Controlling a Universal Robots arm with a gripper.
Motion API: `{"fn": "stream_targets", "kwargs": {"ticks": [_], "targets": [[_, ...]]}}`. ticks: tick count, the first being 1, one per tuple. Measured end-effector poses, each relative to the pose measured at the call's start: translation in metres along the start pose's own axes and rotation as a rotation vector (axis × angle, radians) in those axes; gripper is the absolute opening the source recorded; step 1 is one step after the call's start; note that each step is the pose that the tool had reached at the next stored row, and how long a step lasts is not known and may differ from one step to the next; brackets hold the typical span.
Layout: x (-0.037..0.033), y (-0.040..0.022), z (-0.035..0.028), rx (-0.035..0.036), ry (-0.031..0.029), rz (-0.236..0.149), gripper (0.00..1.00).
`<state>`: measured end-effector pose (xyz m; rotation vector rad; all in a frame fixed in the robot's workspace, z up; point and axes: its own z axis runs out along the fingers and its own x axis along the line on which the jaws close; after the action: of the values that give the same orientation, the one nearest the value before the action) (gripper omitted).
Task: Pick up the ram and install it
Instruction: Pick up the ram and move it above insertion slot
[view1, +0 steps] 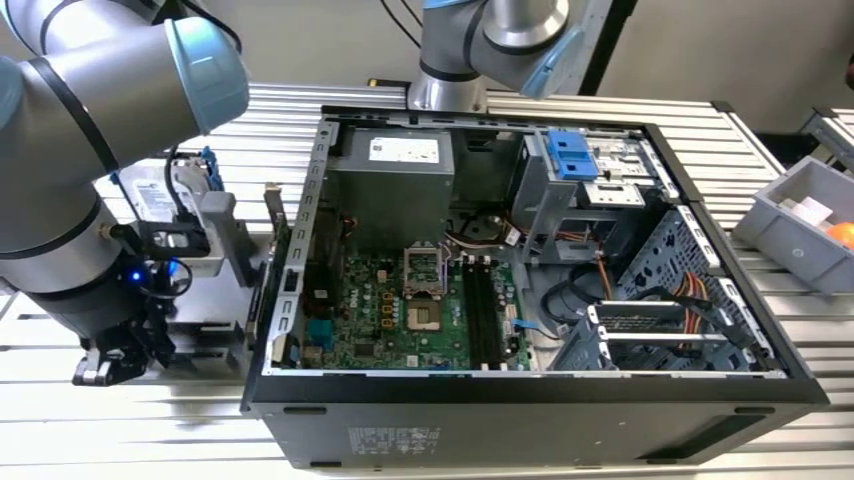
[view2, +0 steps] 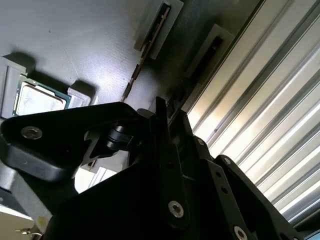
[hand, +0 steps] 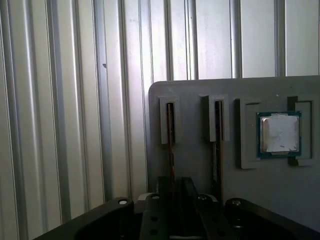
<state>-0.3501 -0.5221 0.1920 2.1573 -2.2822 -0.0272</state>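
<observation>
Jaws (hand: 175, 181) narrowly apart, straddling the near end of the ram (hand: 170, 131). Ram stands on edge in a slot of the grey holder (hand: 195, 165); we see a second stick (hand: 216, 150) in the next slot and a processor (hand: 279, 133) beyond. Holder sits on the slatted metal worktop (hand: 75, 125), outside the open PC case (view1: 534, 420). Ram's long axis runs parallel to the slats.
</observation>
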Motion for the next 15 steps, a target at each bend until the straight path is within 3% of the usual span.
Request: {"fn": "stream_targets", "kwargs": {"ticks": [15], "targets": [[0.0002, -0.0001, 0.0002, -0.0002, 0.0002, -0.020, 1.00]]}}
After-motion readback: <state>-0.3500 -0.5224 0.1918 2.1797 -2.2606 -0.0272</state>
